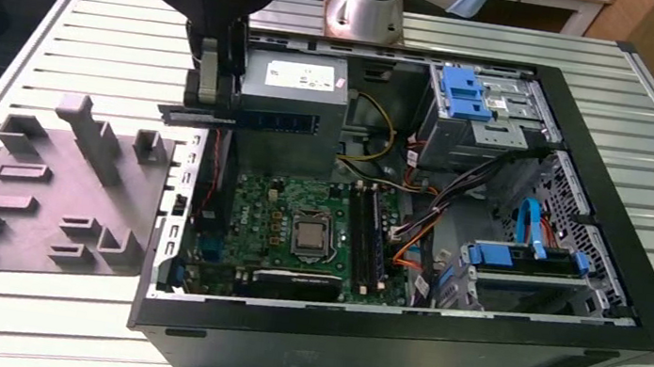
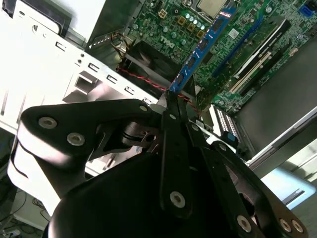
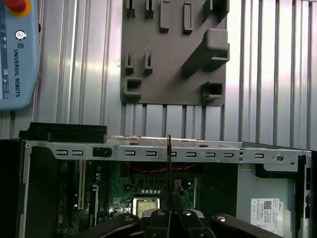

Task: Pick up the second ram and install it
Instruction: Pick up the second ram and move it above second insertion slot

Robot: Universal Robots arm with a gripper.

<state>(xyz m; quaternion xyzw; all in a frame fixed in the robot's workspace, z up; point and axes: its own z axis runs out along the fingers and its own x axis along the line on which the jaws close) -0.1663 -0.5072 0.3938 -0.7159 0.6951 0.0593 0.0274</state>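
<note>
The second ram is a thin dark stick with a blue-green board edge. It hangs level over the rear edge of the open computer case, above the motherboard. My gripper is shut near the middle of it. In the second wrist view the ram runs out from the closed fingertips of the gripper over the green board. In the first wrist view the ram shows edge-on as a thin dark line rising from the gripper. The long black memory slots lie further toward the exterior view's right.
A grey plastic tray with raised blocks lies on the slatted table, at the exterior view's left of the case. Inside the case are a grey power supply, blue drive brackets and loose cables. A pale blue control pendant lies beside the tray.
</note>
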